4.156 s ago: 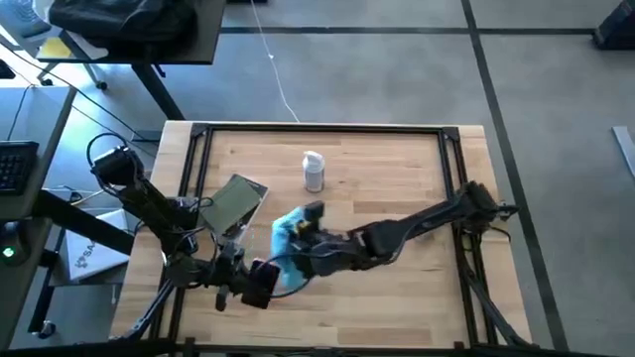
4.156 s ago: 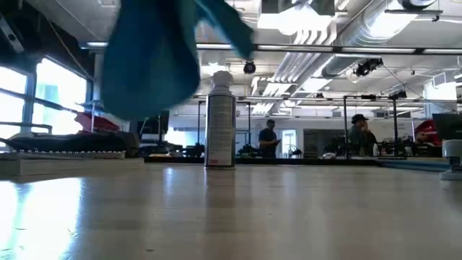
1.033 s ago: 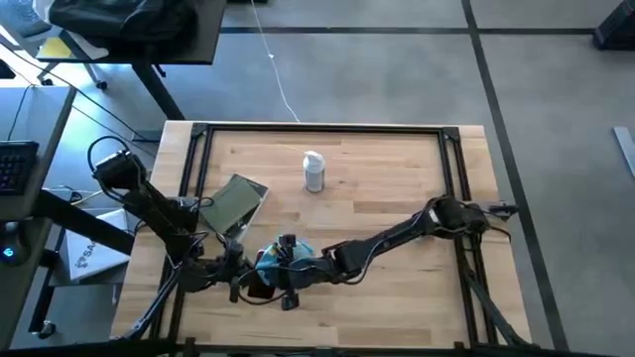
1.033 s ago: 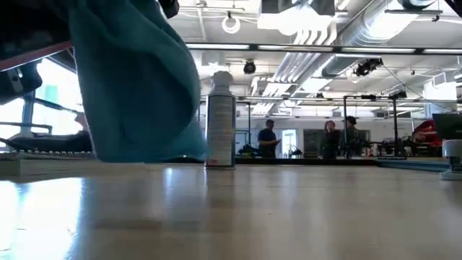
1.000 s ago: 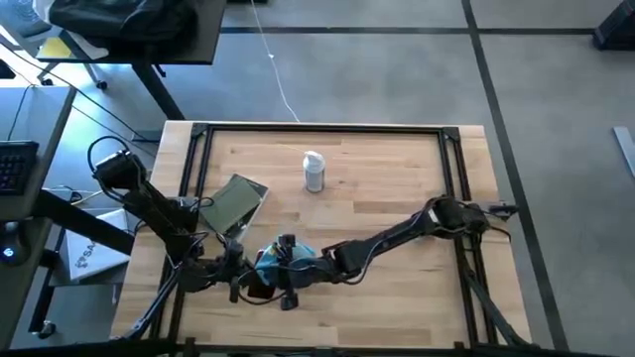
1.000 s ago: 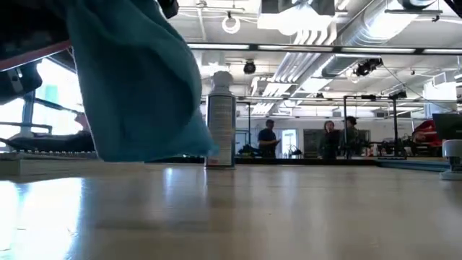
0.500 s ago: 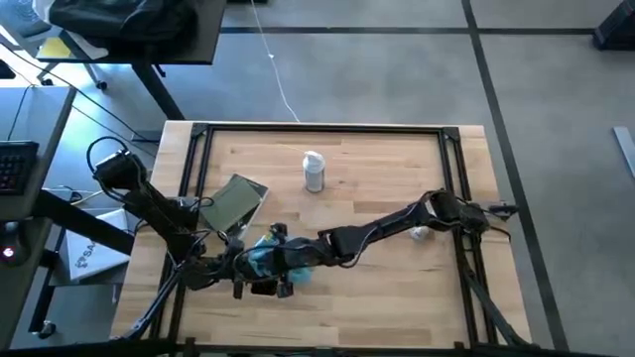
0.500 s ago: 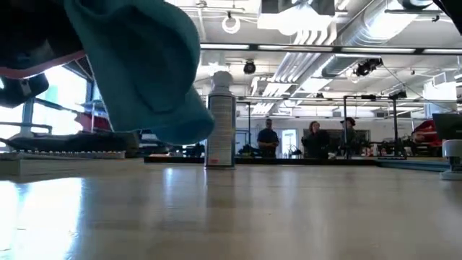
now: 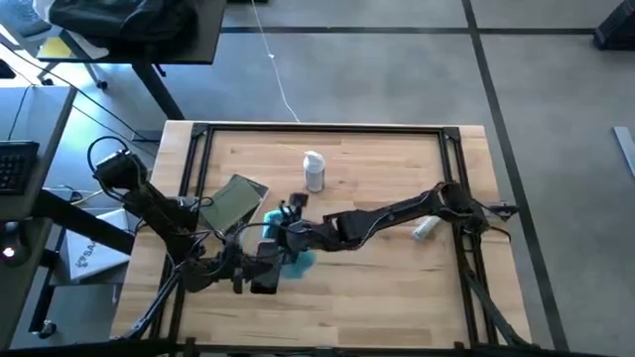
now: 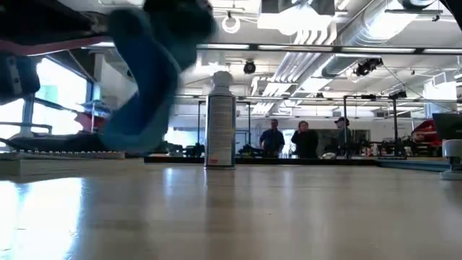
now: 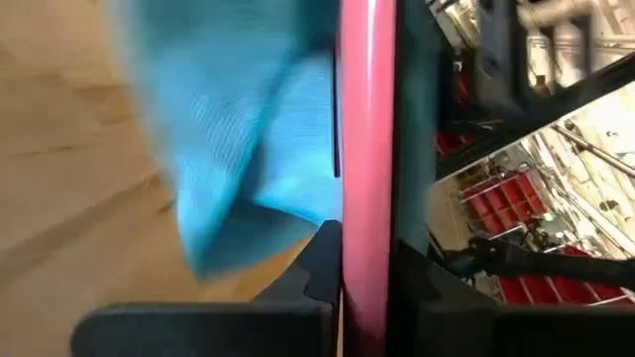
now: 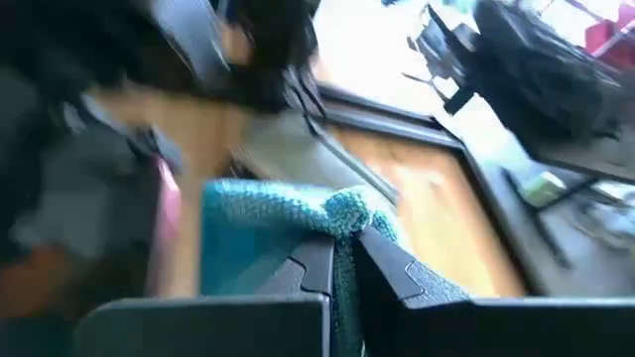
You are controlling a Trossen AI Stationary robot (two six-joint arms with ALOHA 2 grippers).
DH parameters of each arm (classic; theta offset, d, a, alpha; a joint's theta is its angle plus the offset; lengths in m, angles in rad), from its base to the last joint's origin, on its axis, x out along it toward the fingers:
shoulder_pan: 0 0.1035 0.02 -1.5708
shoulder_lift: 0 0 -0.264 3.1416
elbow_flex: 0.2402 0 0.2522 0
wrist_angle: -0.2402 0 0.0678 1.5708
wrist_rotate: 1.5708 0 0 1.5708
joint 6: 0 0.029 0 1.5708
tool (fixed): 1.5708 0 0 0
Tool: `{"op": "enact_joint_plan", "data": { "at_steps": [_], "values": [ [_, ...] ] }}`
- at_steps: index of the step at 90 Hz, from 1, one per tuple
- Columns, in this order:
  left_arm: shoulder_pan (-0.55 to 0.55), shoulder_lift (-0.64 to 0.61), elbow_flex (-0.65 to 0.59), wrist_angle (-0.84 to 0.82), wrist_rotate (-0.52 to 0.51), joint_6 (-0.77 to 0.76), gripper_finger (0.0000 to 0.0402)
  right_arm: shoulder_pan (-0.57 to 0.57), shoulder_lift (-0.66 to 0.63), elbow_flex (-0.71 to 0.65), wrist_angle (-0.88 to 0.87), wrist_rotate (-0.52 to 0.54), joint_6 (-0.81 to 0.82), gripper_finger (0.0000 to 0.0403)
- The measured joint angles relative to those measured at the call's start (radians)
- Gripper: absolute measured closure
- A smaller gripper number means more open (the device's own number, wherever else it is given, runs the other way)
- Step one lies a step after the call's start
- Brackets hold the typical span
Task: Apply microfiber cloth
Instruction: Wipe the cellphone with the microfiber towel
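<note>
The step in hand looked to be wiping a thin, pink-edged flat object (image 11: 367, 169) with the soft turquoise microfiber cloth (image 9: 295, 260). To do it well, the right end effector (image 9: 283, 233) would need to keep its pinch firm and drag the cloth flat along the face rather than let a bunched corner skate over it. The left end effector (image 9: 260, 270) would have to brace the object against that sideways push, because a loose hold could let the thin edge twist out.

In the right wrist view, the right end effector's fingers (image 12: 298, 273) were pressed together on a fold of the cloth, with a knobbly tuft bulging above them. In the left wrist view, the left end effector gripped the pink-edged object by its rim between dark fingers (image 11: 322, 268). The cloth hung just beside that object, above the wooden desk (image 9: 377, 288), near the left front of the desk in the high view.

The cloth was looped and terry-like up close, bright turquoise, crumpled and draping loosely. It was motion-blurred in the low view, hanging clear of the desk. A white spray can (image 9: 314, 171) stood well apart behind.
</note>
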Motion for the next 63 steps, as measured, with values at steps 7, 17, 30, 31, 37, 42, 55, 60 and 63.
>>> {"op": "enact_joint_plan", "data": {
  "at_steps": [7, 17, 30, 31, 37, 42, 55, 60, 63],
  "values": [
    [-0.021, -0.001, 0.000, 0.031, -0.044, 0.015, 0.0389, 0.016, -0.042, 0.001, -0.111, -0.023, 0.026, 0.0403],
    [-0.038, -0.002, -0.002, 0.030, -0.088, 0.018, 0.0389, 0.051, -0.057, 0.001, -0.162, -0.037, 0.071, 0.0403],
    [-0.037, -0.002, -0.002, 0.029, -0.120, 0.002, 0.0389, 0.086, -0.050, 0.002, -0.061, -0.088, 0.057, 0.0403],
    [-0.037, -0.002, -0.002, 0.028, -0.121, 0.002, 0.0389, 0.088, -0.047, 0.003, -0.052, -0.090, 0.056, 0.0403],
    [-0.030, -0.002, -0.002, 0.028, -0.122, 0.004, 0.0389, 0.099, -0.020, 0.003, 0.000, -0.094, 0.049, 0.0403],
    [-0.029, -0.002, -0.003, 0.035, -0.120, 0.025, 0.0389, 0.103, 0.008, 0.001, 0.030, -0.100, 0.044, 0.0403],
    [-0.029, -0.002, -0.004, 0.085, -0.116, 0.136, 0.0389, 0.093, 0.062, 0.001, 0.147, -0.168, 0.048, 0.0403],
    [-0.029, -0.002, -0.004, 0.112, -0.103, 0.194, 0.0389, 0.086, 0.079, 0.002, 0.192, -0.213, 0.048, 0.0403],
    [-0.029, -0.001, -0.005, 0.122, -0.087, 0.225, 0.0389, 0.083, 0.087, 0.002, 0.216, -0.228, 0.048, 0.0403]
  ]
}}
